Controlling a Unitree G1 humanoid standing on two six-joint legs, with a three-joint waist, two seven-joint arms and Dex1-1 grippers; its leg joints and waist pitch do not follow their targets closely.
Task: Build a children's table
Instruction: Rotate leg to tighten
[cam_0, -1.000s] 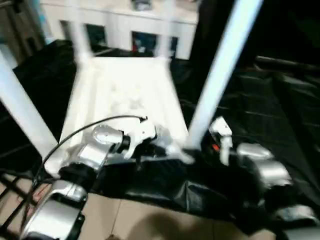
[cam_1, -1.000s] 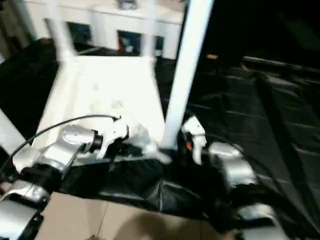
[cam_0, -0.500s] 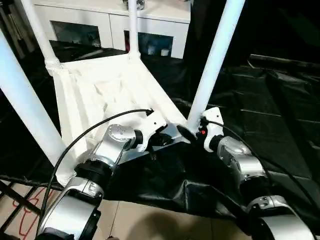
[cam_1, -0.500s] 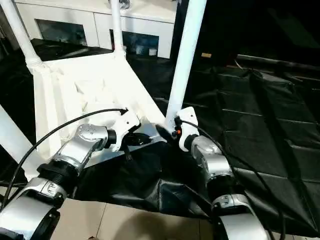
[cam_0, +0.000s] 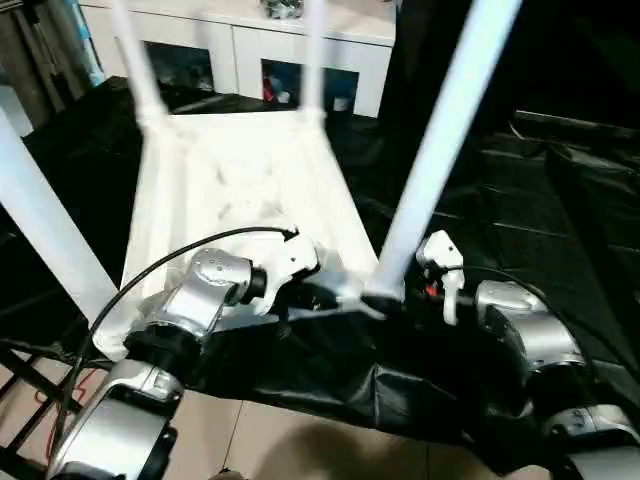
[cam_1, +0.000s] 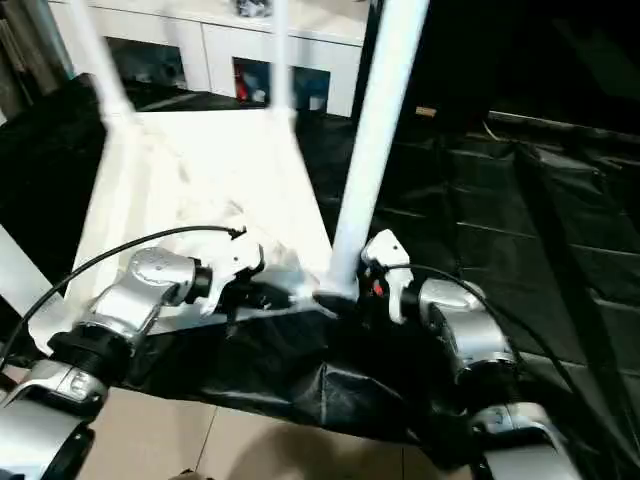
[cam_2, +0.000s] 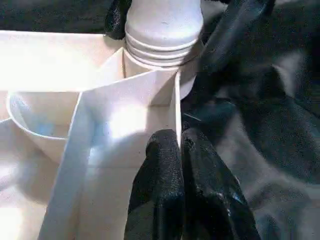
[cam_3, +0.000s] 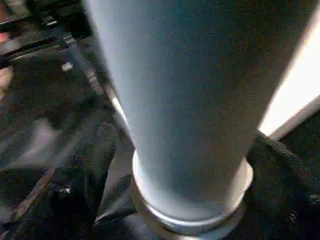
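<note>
Last leg (cam_0: 430, 170) stands in its corner socket (table inverted); left gripper (cam_2: 182, 150) clenched on the rim, right gripper (cam_0: 400, 297) released around it; next, regrip and twist.

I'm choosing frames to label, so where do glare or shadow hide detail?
Left eye view: strong light washes out the ribs of the tabletop underside, but the black sheet shows many folds. Left wrist view: glare on the rib wall beside the corner socket. Right wrist view: the leg is in shade.
</note>
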